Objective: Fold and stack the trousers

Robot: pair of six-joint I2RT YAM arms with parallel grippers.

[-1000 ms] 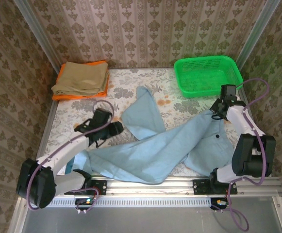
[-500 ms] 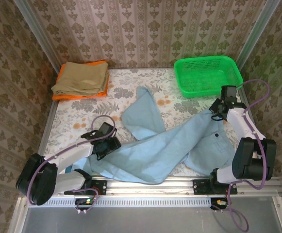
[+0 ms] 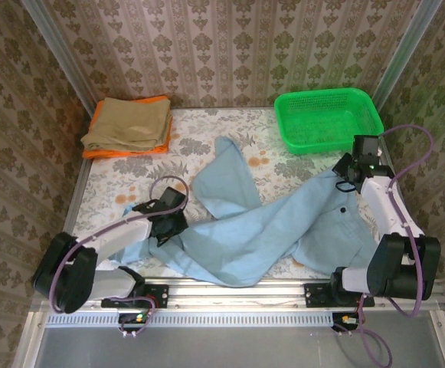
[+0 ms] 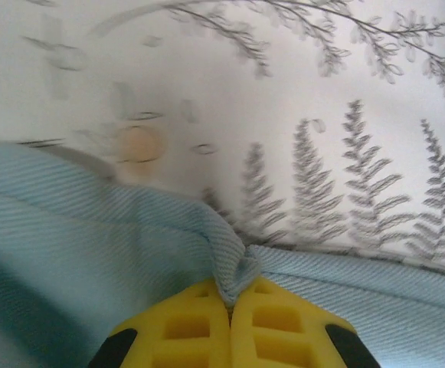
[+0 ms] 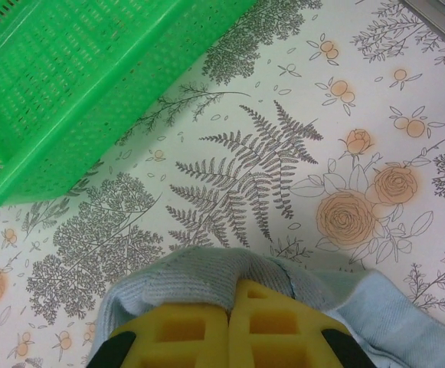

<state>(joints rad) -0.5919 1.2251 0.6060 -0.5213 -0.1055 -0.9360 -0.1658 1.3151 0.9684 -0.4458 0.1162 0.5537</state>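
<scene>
Left fingers [image 4: 188, 328]: pressed together, clamped on a small pinched ridge of trousers [image 3: 260, 230] right at the tips. Blue twill on both sides of the pinch and beneath it. Just beyond the tips, bare desk [image 3: 130, 172] with a grey fern print and an orange bloom.

Right fingers [image 5: 272, 326]: together as well, clamped on a thick rolled edge of the same trousers, which wraps over the tips. More blue cloth trailing off to the right of them. Printed desk directly beyond.

Trousers, from the top view: raised off the desk at the right fingers, the rest lying loosely on it, stretched slantwise between the two sets of fingers, with the wide part near the right fingers and the narrow end at the left fingers. One leg turned back on itself, lying beyond the left fingers and to their right. Near edge of the cloth close to the rail at the arm bases.

Green basket [image 3: 325, 119]: just beyond the right fingers, to their left, apart from the trousers.

Tan pile [image 3: 126, 123]: folded, well beyond the left fingers at the far left corner, resting on an orange cloth [image 3: 99, 153].
</scene>
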